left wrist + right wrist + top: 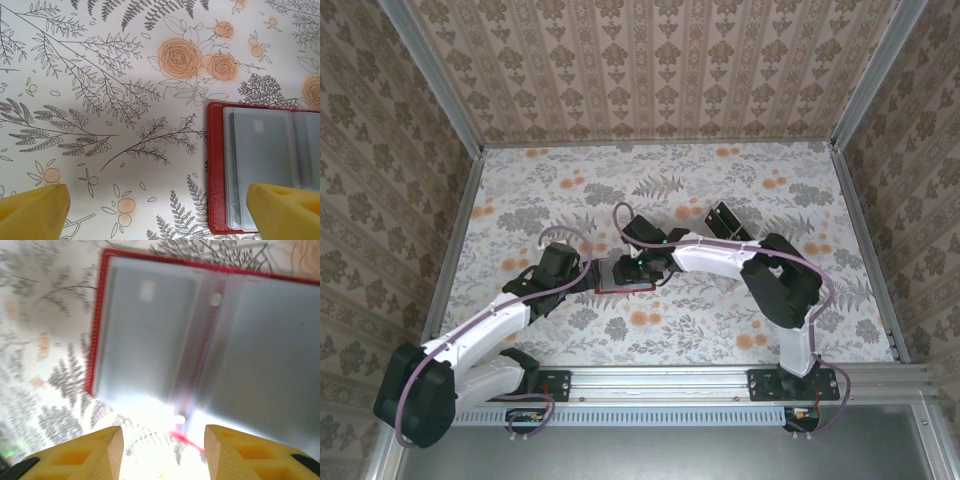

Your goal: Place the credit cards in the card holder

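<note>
The red card holder (619, 274) lies open on the floral table between my two grippers. In the left wrist view its red edge (216, 170) and clear sleeves sit at the right. My left gripper (160, 215) is open, and its right fingertip (285, 207) is over the sleeve pages. The right wrist view looks down on the open card holder (150, 340). A greyish card shape with a pale mark (147, 290) shows through its left sleeve. My right gripper (162, 450) is open at the holder's near edge with nothing between its fingers. Dark cards (728, 221) stand further back on the right.
The floral table surface (570, 190) is ringed by a metal rail (450, 250) and patterned walls. The right arm's elbow (780, 285) bulks at the right of the holder. The left arm (490, 325) reaches in from the lower left.
</note>
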`<state>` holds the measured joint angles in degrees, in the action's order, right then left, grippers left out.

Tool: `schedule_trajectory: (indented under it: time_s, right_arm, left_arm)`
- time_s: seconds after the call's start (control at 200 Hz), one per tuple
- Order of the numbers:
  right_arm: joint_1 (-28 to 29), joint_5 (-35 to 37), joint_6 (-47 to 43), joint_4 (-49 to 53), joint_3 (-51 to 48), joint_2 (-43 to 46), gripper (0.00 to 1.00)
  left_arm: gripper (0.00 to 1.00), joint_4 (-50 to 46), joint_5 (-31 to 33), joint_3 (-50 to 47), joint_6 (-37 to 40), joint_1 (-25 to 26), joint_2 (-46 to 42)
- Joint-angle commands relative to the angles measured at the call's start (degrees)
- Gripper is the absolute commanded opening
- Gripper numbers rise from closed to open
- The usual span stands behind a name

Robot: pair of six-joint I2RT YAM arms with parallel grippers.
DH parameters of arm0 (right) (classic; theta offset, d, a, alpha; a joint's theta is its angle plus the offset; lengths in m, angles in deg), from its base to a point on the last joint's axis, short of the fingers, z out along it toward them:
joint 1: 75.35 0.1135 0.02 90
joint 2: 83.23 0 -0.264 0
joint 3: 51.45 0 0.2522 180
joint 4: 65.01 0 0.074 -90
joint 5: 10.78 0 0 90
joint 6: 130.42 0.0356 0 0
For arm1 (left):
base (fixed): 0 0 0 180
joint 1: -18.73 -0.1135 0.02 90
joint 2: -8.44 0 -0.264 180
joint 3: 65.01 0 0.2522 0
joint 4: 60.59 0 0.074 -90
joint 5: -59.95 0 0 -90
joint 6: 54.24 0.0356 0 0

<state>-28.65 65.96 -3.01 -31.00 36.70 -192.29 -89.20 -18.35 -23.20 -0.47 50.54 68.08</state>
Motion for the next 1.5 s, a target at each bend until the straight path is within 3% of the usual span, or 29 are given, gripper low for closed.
schedule_trajectory:
  time_s: [0.0, 0.295, 0.595, 1.055, 1.495]
  right_arm:
    - [-2.65, 0.77, -4.33, 6.02, 2.23, 8.56, 0.48]
    - [-12.41, 26.44, -17.5, 28.49, 0.76, 18.64, 0.48]
    - [-14.76, 39.71, -22.01, 36.19, -0.64, 15.45, 0.47]
    - [-17.91, 37.65, -22.71, 33.04, -5.32, 11.34, 0.43]
    - [-18.13, 33.86, -22.67, 31.69, -7.05, 11.67, 0.27]
  left_arm:
    - [1.0, -1.14, -0.95, 1.36, 1.22, -0.43, 0.37]
    - [1.0, -1.01, -3.24, 2.94, 1.95, -0.96, 2.86]
    - [1.0, -0.62, -4.98, 5.05, 2.2, -0.96, 6.0]
    - [1.0, -0.75, -5.14, 5.43, 2.21, -0.88, 6.81]
    - [1.0, -0.54, -5.11, 5.53, 2.47, -0.88, 7.6]
